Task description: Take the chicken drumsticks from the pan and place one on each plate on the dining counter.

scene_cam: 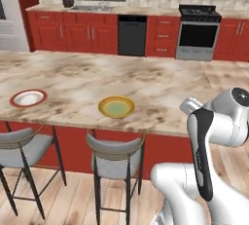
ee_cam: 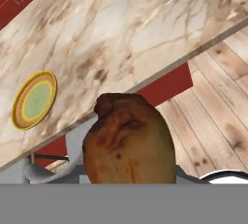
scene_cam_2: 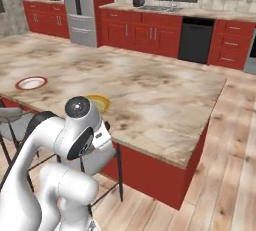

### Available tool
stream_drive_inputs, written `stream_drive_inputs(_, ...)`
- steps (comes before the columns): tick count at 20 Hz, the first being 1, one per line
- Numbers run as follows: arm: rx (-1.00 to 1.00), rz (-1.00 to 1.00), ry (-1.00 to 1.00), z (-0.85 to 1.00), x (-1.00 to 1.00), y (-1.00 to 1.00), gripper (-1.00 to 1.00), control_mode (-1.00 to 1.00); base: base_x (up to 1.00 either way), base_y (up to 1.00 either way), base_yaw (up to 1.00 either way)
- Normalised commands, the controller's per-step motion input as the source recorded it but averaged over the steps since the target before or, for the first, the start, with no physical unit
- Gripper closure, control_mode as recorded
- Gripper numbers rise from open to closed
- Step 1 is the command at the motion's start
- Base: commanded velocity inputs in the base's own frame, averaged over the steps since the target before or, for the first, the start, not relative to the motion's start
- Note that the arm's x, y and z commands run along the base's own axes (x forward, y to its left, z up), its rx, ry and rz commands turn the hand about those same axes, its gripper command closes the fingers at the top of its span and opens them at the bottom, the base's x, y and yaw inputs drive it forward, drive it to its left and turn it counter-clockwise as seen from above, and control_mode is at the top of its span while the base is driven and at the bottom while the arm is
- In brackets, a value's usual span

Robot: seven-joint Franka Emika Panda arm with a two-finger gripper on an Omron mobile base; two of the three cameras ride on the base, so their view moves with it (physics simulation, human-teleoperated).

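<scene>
The big brown chicken drumstick (ee_cam: 128,140) sits right in front of the hand cam, low in that pic, hiding the pincer tips, so it looks held in the pincer w/ the jaws partly closed round it. It hangs off the bench (scene_cam: 121,80) edge, over the wood floor (ee_cam: 213,102) & a grey stool (ee_cam: 53,167). The yellow plate (scene_cam: 116,106) lies on the bench near that edge, w/ nothing on it, up & to the left of the drumstick in the hand cam. The white plate w/ red rim (scene_cam: 28,98) is on the same bench, well apart from the yellow plate, farther along the edge, also bare. Two grey stools stand below the plates.
</scene>
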Motion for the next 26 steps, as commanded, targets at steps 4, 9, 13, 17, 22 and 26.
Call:
stream_drive_inputs(4,0.0,0.0,0.0,0.0,0.0,0.0,1.0,1.0,0.0,1.0,-0.31)
stream_drive_inputs(9,0.0,0.0,0.0,0.0,0.0,0.0,1.0,1.0,0.01,1.0,-0.29)
stream_drive_inputs(13,0.0,0.0,0.0,0.0,0.0,0.0,1.0,1.0,0.07,1.0,-0.21)
stream_drive_inputs(17,0.0,0.0,0.0,0.0,0.0,0.0,1.0,1.0,0.05,1.0,-0.13)
stream_drive_inputs(22,0.0,0.0,0.0,0.0,0.0,0.0,1.0,1.0,0.21,0.97,-0.01)
stream_drive_inputs(26,0.0,0.0,0.0,0.0,0.0,0.0,1.0,1.0,0.36,0.71,0.0)
